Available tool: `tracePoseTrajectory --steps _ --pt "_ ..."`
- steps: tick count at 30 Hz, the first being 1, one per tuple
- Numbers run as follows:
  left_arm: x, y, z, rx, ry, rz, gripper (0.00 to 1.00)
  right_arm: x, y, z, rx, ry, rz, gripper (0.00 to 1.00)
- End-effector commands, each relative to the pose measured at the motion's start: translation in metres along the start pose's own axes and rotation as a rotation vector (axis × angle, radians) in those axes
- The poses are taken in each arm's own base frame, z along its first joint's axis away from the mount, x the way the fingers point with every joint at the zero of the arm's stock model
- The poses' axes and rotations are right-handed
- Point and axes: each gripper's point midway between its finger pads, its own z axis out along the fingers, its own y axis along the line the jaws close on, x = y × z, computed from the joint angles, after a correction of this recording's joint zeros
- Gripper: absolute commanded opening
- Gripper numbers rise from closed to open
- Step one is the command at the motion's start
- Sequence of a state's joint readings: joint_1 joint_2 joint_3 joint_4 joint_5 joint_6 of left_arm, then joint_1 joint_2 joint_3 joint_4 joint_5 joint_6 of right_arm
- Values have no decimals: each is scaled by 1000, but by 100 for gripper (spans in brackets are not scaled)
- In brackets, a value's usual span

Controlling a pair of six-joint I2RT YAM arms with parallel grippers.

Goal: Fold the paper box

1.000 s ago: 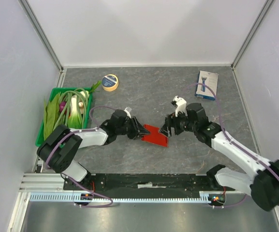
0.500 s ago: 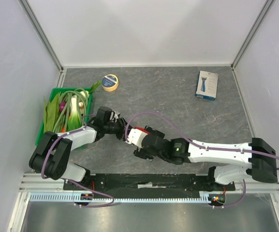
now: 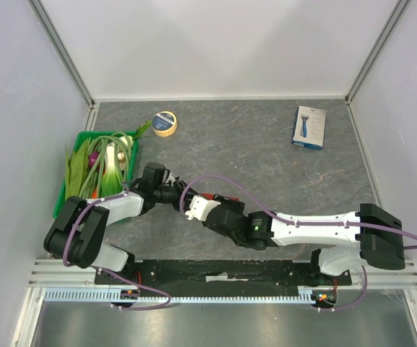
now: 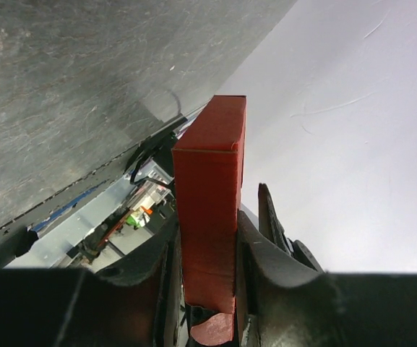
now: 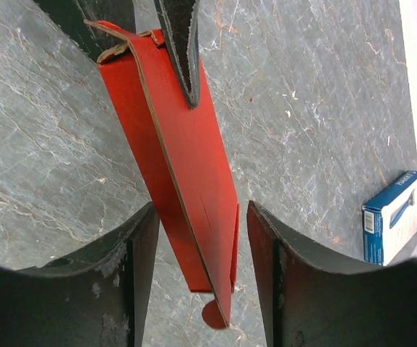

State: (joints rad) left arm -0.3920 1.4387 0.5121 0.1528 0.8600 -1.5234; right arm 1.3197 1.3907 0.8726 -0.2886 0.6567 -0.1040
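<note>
The paper box (image 4: 208,181) is a glossy red carton opened out into a box shape, standing on edge above the table. My left gripper (image 4: 208,225) is shut on its near end, both fingers pressed against its faces. In the right wrist view the box (image 5: 186,166) hangs tilted, a round tab at its lower end. My right gripper (image 5: 202,210) is open, one finger on each side of that end, with gaps to both. In the top view only a sliver of the box (image 3: 202,196) shows between my left gripper (image 3: 181,195) and my right gripper (image 3: 198,203), near the middle of the table.
A green tray (image 3: 61,202) of leafy vegetables stands at the left wall. A roll of yellow tape (image 3: 165,123) lies behind it. A white-and-blue retail box (image 3: 309,127) lies at the back right and also shows in the right wrist view (image 5: 392,217).
The box lay flat mid-table; now my left gripper holds it on edge, drawn back to the left. My right arm has swung across to the left and brackets the box.
</note>
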Motion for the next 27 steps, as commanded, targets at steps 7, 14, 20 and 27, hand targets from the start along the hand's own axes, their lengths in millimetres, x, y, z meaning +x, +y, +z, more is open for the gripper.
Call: tracePoseTrajectory --steps 7,14,20,27 --pt "20 1 -7 15 92 -42 17 -4 -5 17 60 -24 -28 71" --pt "23 -3 -10 44 86 40 33 3 -20 16 90 -28 52 41" --pt "17 -4 -12 93 19 219 68 0 -13 13 -73 -68 153 26" --pt "-3 4 -37 136 -239 505 73 15 -2 26 -278 70 210 24"
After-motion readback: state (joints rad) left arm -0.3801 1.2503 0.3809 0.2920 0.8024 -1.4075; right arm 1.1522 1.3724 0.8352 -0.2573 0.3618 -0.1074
